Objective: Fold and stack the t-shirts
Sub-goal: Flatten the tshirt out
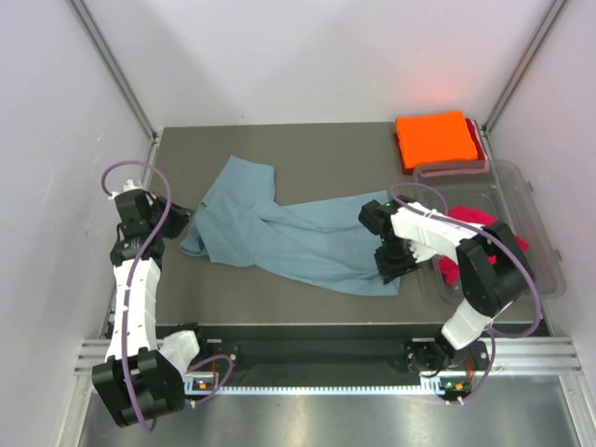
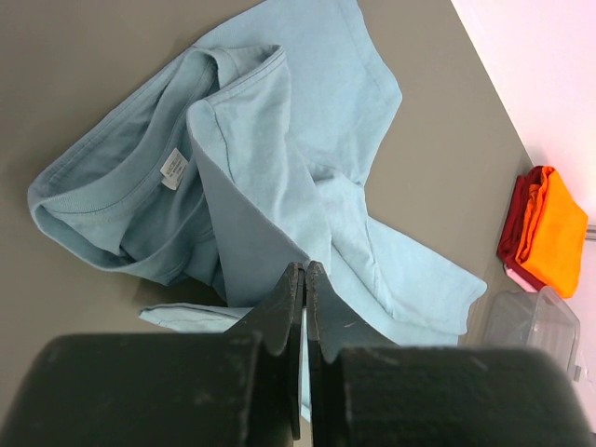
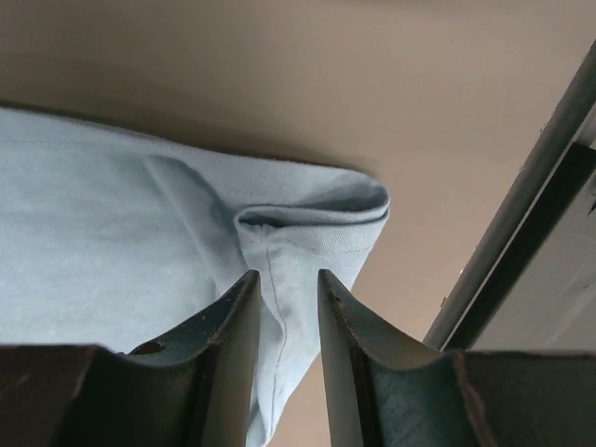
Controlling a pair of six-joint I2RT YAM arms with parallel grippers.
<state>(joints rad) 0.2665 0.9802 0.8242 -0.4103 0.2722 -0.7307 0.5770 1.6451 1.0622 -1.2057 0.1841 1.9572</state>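
Blue shirt (image 1: 289,237) lies rumpled across the middle of your surface (image 1: 326,168).
Your left tool (image 2: 304,272) is pressed together on the blue shirt, near the collar end. Your right tool (image 3: 284,279) stands apart over the hem corner. The orange shirt (image 1: 434,138) sits folded at the far right corner, and the red shirt (image 1: 470,219) is in the tub (image 1: 526,186).

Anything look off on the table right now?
Only the blue shirt: twisted and bunched mid-table, one end folded over itself, not flat. The orange shirt sits neatly folded at the far right corner. A red cloth lies crumpled in the tub.
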